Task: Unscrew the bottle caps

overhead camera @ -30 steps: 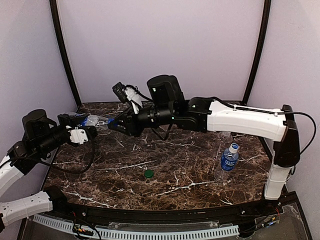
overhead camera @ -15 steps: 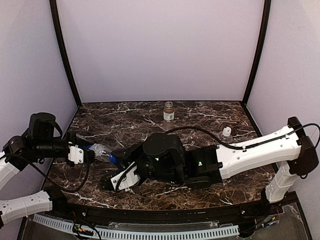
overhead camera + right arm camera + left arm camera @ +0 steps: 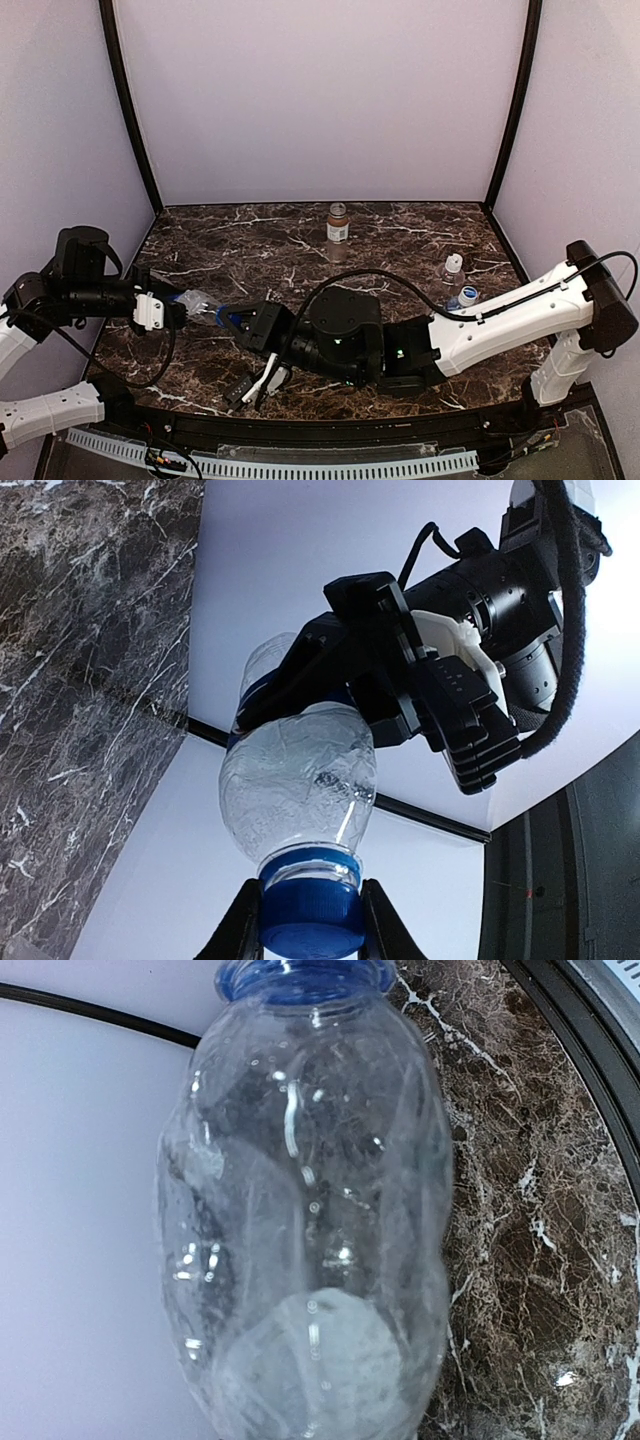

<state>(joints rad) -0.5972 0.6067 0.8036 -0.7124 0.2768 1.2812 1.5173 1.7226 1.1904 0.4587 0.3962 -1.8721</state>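
Note:
A clear bottle point(image 3: 198, 299) lies level above the table's left side, and my left gripper point(image 3: 172, 306) is shut on its body. In the left wrist view that bottle point(image 3: 310, 1210) fills the frame and hides the fingers. Its dark blue cap point(image 3: 310, 920) sits on the neck, and my right gripper point(image 3: 311, 925) is shut on it, one finger point(image 3: 243, 928) on each side. In the top view the right gripper point(image 3: 233, 318) meets the bottle's neck. The left gripper point(image 3: 400, 670) shows behind, clamping the bottle.
A brown-filled bottle point(image 3: 338, 222) stands at the back centre. At the right, a clear bottle with a white cap point(image 3: 453, 270) and a blue-labelled bottle point(image 3: 466, 297) stand just behind my right forearm point(image 3: 500, 315), which stretches low across the front of the marble table point(image 3: 250, 240).
My right arm has dropped from high over the table to low along the front and its wrist has rolled, still on the blue cap. The left gripper and bottle moved slightly down and toward the front.

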